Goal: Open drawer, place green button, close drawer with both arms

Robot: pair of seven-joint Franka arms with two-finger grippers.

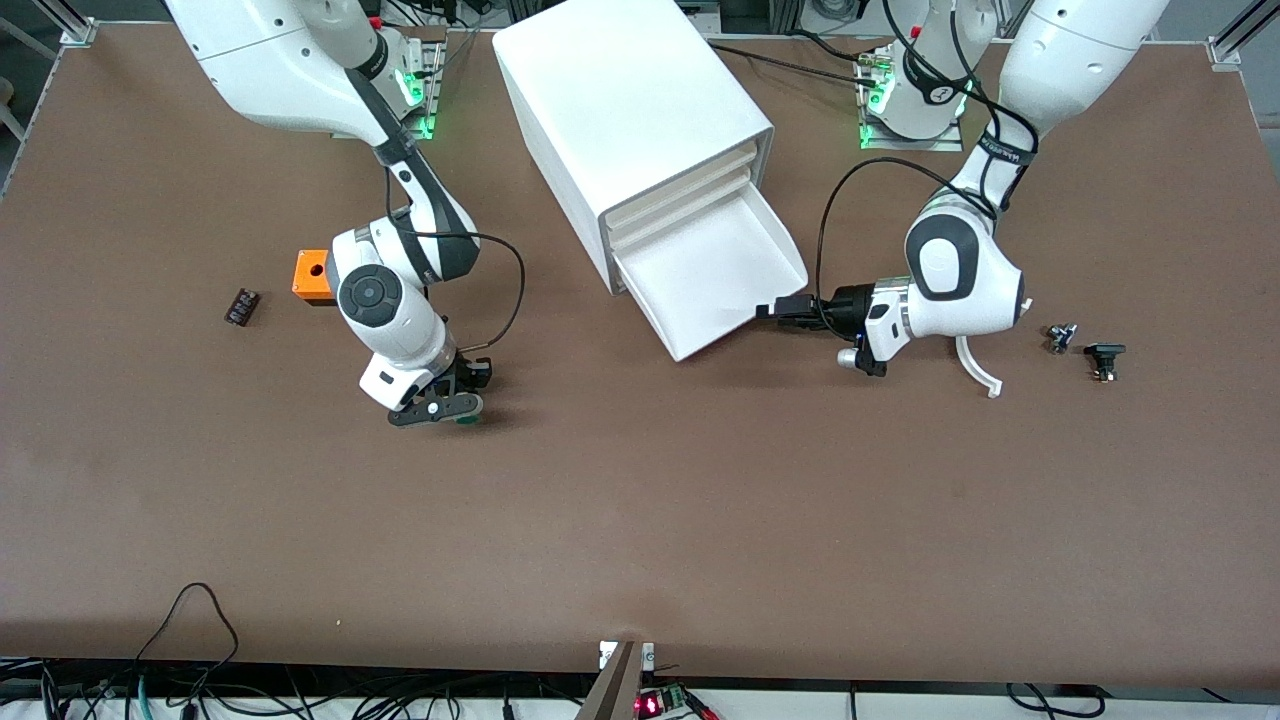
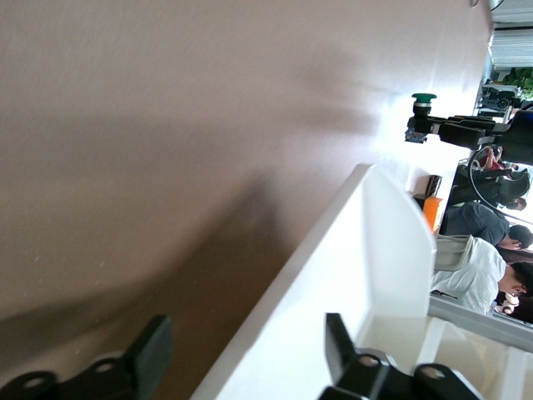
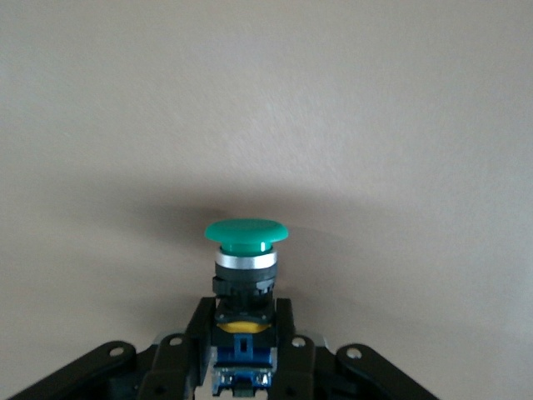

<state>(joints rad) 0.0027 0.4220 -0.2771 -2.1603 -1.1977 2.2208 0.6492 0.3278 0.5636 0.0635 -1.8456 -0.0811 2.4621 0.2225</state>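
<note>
Left of centre in the front view, the right gripper clamped the button; the left gripper stood spread at the pulled-out drawer, right of centre.

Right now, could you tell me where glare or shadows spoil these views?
Left wrist view: glare bleaches the drawer wall and the table near the button. Right wrist view: even light, with a soft shadow on the table around the button's cap. Front view: evenly lit; only faint shadows under both arms.
</note>
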